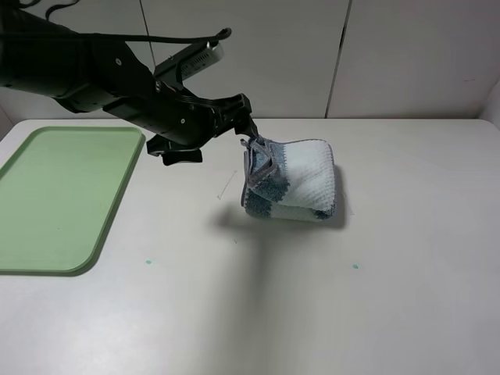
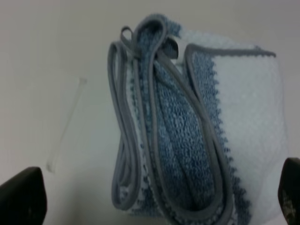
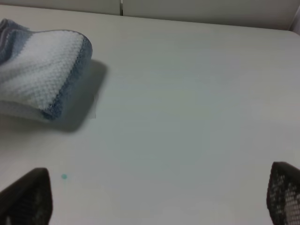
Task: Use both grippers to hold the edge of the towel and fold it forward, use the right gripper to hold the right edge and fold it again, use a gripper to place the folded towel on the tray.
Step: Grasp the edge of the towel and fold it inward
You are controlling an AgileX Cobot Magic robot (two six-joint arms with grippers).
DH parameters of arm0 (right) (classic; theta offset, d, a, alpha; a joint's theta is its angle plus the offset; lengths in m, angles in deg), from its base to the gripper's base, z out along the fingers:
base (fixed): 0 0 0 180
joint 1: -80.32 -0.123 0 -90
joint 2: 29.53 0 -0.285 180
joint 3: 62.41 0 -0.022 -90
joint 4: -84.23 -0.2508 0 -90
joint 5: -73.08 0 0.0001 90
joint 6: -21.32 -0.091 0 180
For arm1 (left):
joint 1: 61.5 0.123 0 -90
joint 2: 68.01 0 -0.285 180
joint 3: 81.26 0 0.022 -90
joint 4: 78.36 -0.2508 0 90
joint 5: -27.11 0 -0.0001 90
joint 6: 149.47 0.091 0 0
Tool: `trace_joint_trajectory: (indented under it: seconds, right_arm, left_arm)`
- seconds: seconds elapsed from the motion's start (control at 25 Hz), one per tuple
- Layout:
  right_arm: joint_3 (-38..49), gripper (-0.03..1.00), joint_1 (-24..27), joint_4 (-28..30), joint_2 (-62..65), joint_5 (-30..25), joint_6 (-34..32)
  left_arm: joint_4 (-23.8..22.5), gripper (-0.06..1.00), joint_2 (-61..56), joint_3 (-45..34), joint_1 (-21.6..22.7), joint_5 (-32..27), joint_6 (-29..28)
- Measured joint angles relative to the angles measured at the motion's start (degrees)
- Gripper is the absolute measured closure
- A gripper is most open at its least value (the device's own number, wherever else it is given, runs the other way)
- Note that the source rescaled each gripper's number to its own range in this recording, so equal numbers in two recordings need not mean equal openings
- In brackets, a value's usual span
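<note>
The folded towel (image 1: pixel 291 181) lies on the white table (image 1: pixel 375 297), well to the right of the green tray (image 1: pixel 55 199), which sits apart from it and is cut off by the left border of the high view. The left gripper (image 1: pixel 248 133) reaches in from the tray's side and hovers at the towel's far-left corner, where the grey edging bunches up. Its jaws stand wide apart, holding nothing. From the high camera the fingertips merge with the dark arm, so whether they touch the cloth is hard to tell. In the left wrist view only the two finger ends (image 2: pixel 21 197) show at the corners, with the towel's layered folds (image 2: pixel 187 131) between them, blurred. The right gripper is out of the high view; its wrist camera shows its fingers (image 3: pixel 26 199) spread wide over bare table, with the towel (image 3: pixel 42 70) well apart and partly cropped
</note>
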Motion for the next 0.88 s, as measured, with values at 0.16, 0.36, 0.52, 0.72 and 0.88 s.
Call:
trace_joint_trajectory:
  seconds: [0.16,0.36,0.52,0.72,0.88]
  right_arm:
    - [0.0,-0.03,0.0,0.0,0.0,0.0,0.0]
    - [0.0,-0.03,0.0,0.0,0.0,0.0,0.0]
    - [0.0,-0.03,0.0,0.0,0.0,0.0,0.0]
    - [0.0,-0.03,0.0,0.0,0.0,0.0,0.0]
    - [0.0,-0.03,0.0,0.0,0.0,0.0,0.0]
  left_arm:
    - [0.04,-0.05,2.68,1.27,-0.43,-1.13,-1.8]
    - [0.04,-0.05,5.63,2.81,-0.43,-2.56,-2.28]
    - [0.04,-0.05,8.59,5.34,-0.55,-4.24,-2.4]
    - [0.04,-0.05,12.83,9.5,-1.42,-6.17,-2.39]
    - [0.04,-0.05,16.06,12.43,-1.98,-7.44,-2.39]
